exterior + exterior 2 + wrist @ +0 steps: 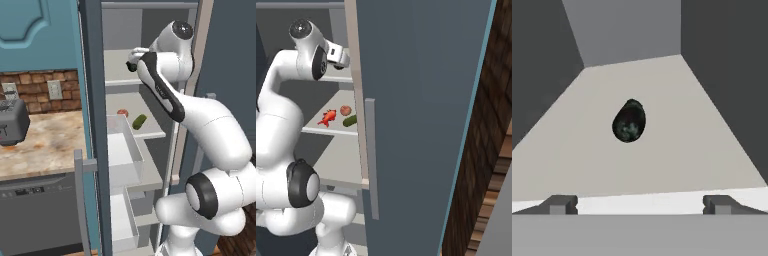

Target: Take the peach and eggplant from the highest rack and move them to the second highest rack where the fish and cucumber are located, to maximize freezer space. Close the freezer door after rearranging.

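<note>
The gripper [640, 204] stands with jaws wide apart at the front edge of the top rack [677, 150], holding nothing, lined up on the eggplant [629, 120] lying mid-rack ahead; one rack below the eggplant, the peach [345, 110] sits beside fish [328, 117] and cucumber [350, 120], so only the eggplant seems left to shift; the door [421, 120] hangs open.
</note>
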